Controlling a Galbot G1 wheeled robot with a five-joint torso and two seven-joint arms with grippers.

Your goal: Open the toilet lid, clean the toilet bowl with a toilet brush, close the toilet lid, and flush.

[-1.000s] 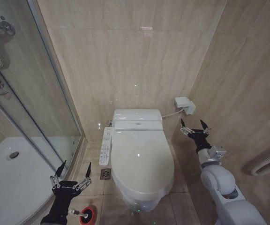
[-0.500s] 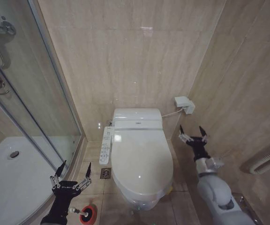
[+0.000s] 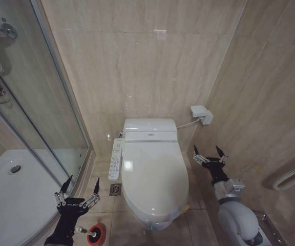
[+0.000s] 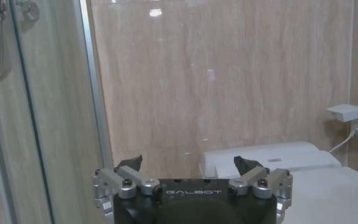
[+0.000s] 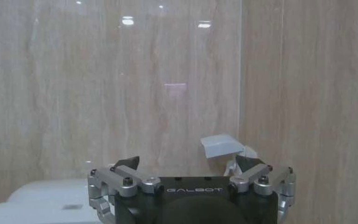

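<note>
Right of the closed toilet lid [image 3: 154, 171], right gripper [image 3: 207, 156] hangs spread and empty, farther than left gripper [image 3: 77, 192], also spread; lid's long axis runs near-far

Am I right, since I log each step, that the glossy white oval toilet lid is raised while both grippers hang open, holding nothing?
Not quite: the head view shows the glossy white oval toilet lid lying shut over the bowl, not raised. The rest holds: the left gripper by the glass shower door and the right gripper beside the toilet are open, holding nothing.
</note>
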